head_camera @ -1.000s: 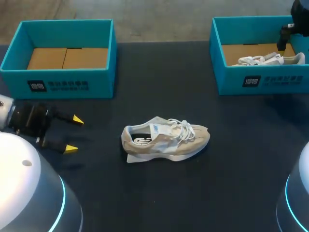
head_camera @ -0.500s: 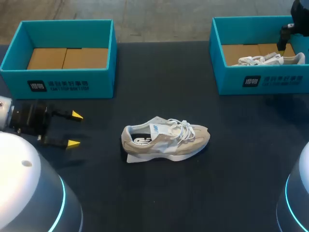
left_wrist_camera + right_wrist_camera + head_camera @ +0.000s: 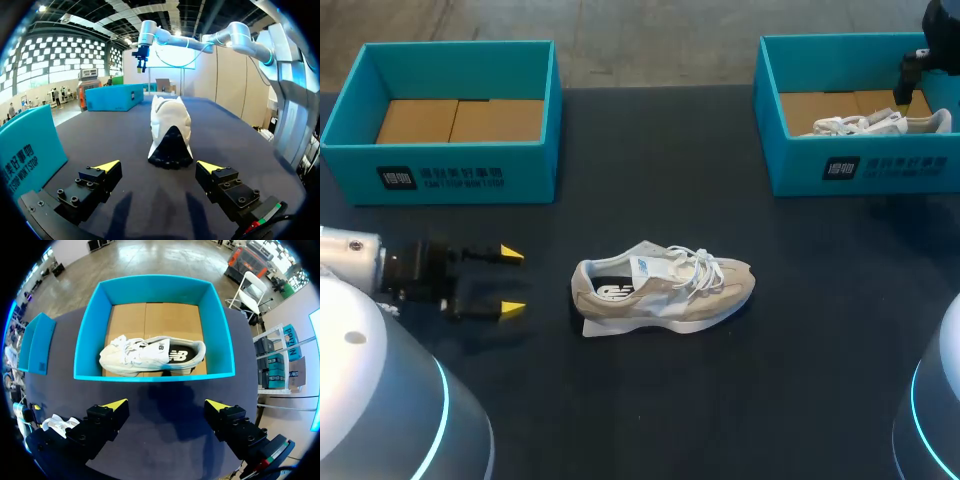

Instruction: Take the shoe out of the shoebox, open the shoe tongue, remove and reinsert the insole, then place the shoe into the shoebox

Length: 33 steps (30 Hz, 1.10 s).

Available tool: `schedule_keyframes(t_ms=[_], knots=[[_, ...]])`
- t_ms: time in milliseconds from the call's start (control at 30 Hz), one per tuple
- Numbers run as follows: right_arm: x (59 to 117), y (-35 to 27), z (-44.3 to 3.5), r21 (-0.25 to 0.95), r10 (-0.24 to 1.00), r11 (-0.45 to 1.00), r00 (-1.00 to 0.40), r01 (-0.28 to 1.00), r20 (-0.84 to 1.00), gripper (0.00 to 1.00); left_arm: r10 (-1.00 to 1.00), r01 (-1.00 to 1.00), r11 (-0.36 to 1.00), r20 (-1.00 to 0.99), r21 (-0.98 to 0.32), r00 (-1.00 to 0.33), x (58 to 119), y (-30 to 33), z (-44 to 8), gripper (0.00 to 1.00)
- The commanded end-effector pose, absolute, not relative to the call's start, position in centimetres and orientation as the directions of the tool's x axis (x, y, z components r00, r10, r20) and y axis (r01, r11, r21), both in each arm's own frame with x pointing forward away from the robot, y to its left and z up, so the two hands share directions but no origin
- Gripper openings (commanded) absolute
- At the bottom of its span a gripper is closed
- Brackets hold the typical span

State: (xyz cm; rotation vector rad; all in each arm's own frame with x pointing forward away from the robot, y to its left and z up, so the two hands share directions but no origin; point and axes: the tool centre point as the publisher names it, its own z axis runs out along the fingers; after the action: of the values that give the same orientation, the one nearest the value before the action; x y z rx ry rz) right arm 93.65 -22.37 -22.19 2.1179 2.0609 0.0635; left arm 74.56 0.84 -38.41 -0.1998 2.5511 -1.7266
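Observation:
A beige shoe [image 3: 665,295] with white laces stands upright on its sole at the middle of the dark table, its heel toward my left gripper [image 3: 510,282]. That gripper hovers open a short way left of the heel. In the left wrist view the shoe [image 3: 170,130] lies straight ahead of the open left gripper [image 3: 159,166], nothing between the fingers. A second pale shoe [image 3: 150,352] rests inside the teal shoebox [image 3: 150,376] at the back right. High above that box my right gripper [image 3: 167,404] hangs open and empty.
An empty teal shoebox [image 3: 450,180] with a cardboard floor stands at the back left. The right shoebox [image 3: 860,165] sits at the back right corner, with my right arm [image 3: 920,65] over it. Bare dark table surrounds the middle shoe.
My left gripper has moved right, closer to the heel of the middle shoe, still open. The right arm and both shoes have not moved.

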Motion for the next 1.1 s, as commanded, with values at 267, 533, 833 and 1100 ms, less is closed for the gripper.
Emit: schedule_keyframes(t_ms=[267, 533, 833, 1100], knots=[[93.6, -22.3, -22.2, 0.164, 0.995, -0.02, 0.036, 0.986, -0.098, 1.0, -0.13, -0.093, 0.339, 0.052, -0.936, -0.99, 73.6, -2.8, -38.8, 1.0], [93.6, -22.3, -22.2, 0.164, 0.995, -0.02, 0.036, 0.986, -0.098, 1.0, -0.093, -0.064, 0.352, 0.034, -0.934, -0.995, 72.6, -5.0, -39.0, 1.0], [93.6, -22.3, -22.2, 0.164, 0.995, -0.02, 0.036, 0.986, -0.098, 1.0, -0.085, -0.064, 0.352, 0.036, -0.934, -0.996, 71.9, -6.7, -39.4, 1.0], [93.6, -22.3, -22.2, 0.164, 0.995, -0.02, 0.036, 0.986, -0.098, 1.0, -0.098, -0.064, 0.334, 0.033, -0.94, -0.995, 72.2, -9.0, -39.8, 1.0]])
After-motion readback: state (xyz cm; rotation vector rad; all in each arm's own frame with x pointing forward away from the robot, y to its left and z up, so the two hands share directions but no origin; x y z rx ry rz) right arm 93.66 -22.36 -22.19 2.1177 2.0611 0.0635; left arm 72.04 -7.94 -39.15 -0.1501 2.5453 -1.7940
